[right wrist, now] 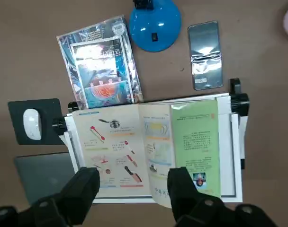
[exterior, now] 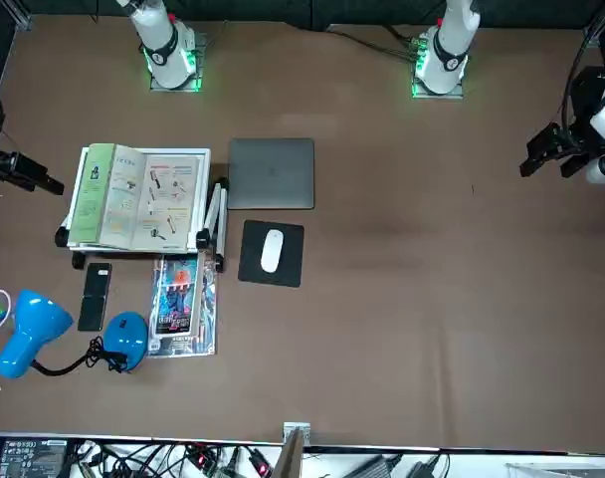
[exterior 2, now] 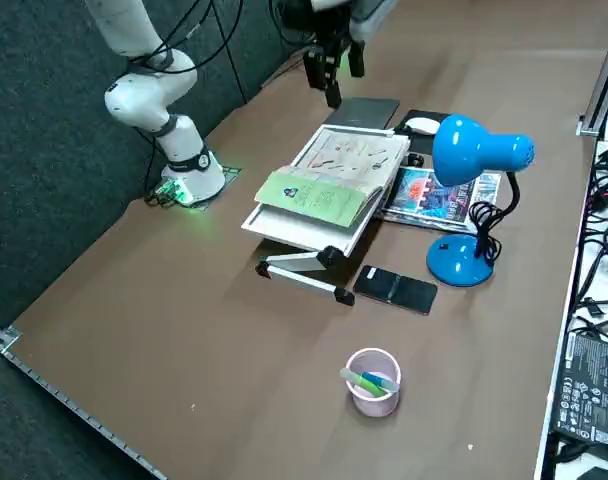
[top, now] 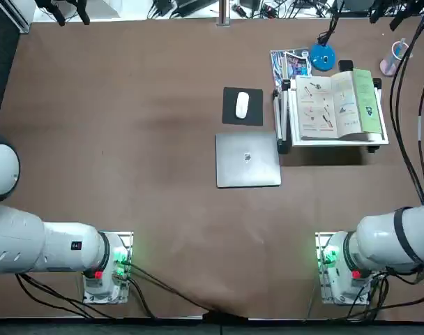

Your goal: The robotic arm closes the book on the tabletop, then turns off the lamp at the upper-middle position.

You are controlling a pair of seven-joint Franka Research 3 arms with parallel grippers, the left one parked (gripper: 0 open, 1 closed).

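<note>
Right wrist view: right pincer spread, book open, white pages, green flap.

the right end effector hangs in midair, its two fingers spread wide apart.

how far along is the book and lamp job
Nothing looks done: the open paperback with a green cover flap still needs closing, then the blue desk lamp needs switching off. The black right gripper holds nothing, its jaws apart above the pages.

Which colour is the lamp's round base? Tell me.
Bright blue all over its top, with a small black switch; the right wrist view shows the base best.
</note>
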